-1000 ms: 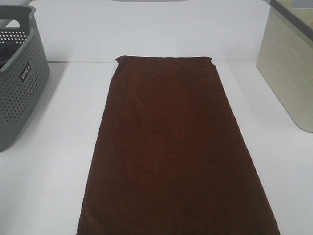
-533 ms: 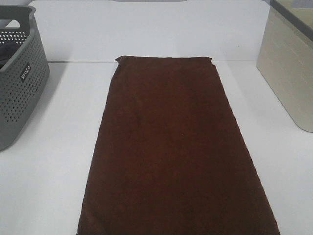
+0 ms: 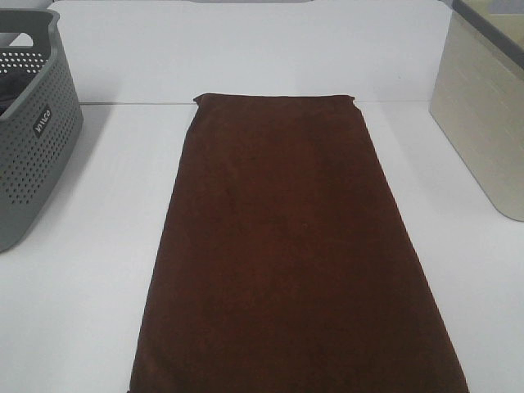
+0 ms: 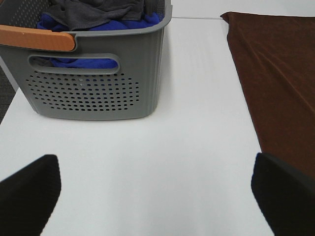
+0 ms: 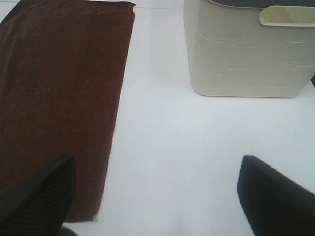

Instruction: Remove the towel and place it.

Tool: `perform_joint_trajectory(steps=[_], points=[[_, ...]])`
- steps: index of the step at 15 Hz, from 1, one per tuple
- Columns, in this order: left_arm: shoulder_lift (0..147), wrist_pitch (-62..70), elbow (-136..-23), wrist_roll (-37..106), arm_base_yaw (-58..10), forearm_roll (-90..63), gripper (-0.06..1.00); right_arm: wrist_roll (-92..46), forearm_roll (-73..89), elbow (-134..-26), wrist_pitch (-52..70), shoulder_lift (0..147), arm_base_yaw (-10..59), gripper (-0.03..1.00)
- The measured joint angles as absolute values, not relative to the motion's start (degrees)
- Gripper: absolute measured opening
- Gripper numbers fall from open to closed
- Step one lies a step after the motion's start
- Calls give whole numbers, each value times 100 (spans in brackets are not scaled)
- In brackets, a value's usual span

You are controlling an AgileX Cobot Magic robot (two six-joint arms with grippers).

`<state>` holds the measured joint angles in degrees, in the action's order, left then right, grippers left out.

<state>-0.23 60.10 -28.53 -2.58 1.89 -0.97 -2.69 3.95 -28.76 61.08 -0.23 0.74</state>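
Observation:
The towel (image 3: 291, 254), a long maroon plush cloth, lies flat and spread out down the middle of the white table (image 3: 90, 311); its edge also shows in the left wrist view (image 4: 278, 83) and the right wrist view (image 5: 59, 98). Neither gripper appears in the exterior high view. My left gripper (image 4: 157, 196) hangs open over bare table between the grey basket and the towel. My right gripper (image 5: 155, 196) is open too, one of its fingers (image 5: 39, 196) over the towel's near corner, the other over bare table.
A grey perforated basket (image 3: 33, 139) with an orange handle stands at the left, holding blue and dark grey cloths (image 4: 98, 17). A cream bin (image 3: 487, 115) stands at the right edge. A white wall runs behind the table.

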Motion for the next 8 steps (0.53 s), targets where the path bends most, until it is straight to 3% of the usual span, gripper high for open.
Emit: perform_joint_trajectory(steps=[8], points=[[-23,6010,-2853,-258,189,-97,98,-327,172,-2876,6108,-23,74,85]])
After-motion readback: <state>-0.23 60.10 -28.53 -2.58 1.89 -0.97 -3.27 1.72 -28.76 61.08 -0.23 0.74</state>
